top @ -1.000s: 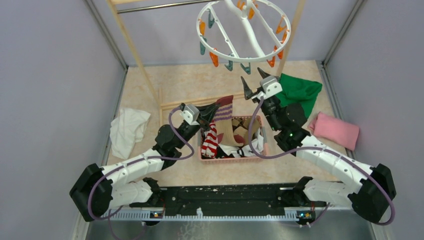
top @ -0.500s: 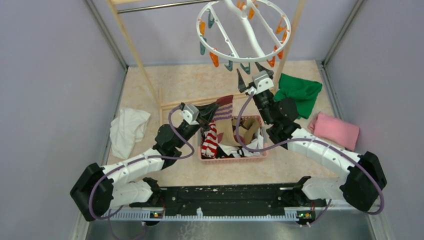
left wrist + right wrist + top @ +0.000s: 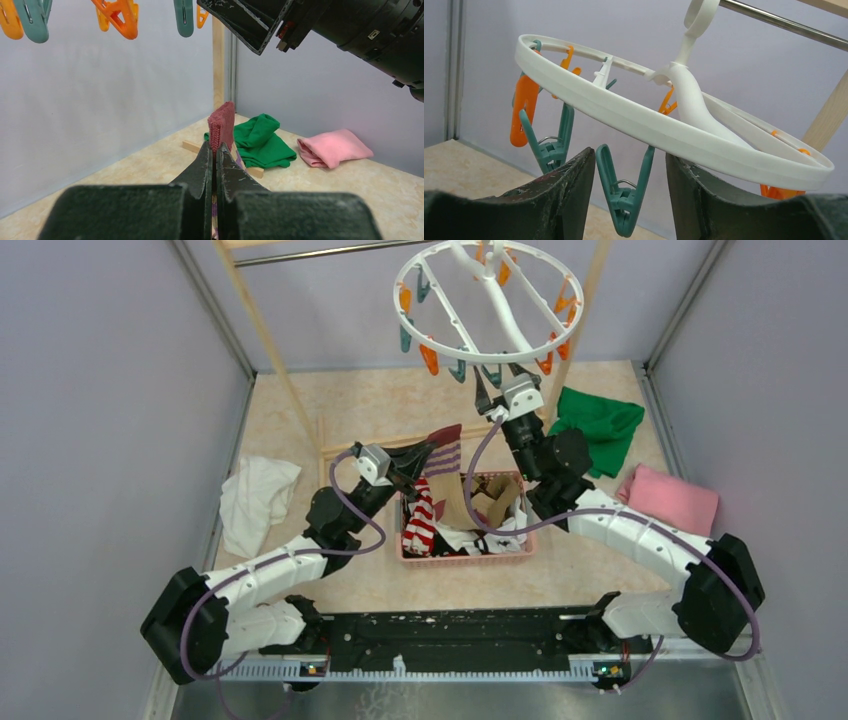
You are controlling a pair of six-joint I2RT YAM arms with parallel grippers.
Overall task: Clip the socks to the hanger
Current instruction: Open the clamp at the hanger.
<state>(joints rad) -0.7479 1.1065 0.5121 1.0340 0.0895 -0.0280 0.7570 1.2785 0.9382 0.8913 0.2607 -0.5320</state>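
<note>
- Sock [image 3: 221, 125]: maroon ribbed cuff, striped below; pinched between the pressed-together fingers of the left gripper [image 3: 216, 150].
- Hanger [image 3: 649, 124]: white ring, tilted; right gripper [image 3: 629, 156] spread around a teal peg [image 3: 624, 200].

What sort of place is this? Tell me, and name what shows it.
Probably a robot test cell staged as a laundry corner: plain grey walls close it in, a peg hanger hangs from a wooden rack, and a pink basket holds socks.
</note>
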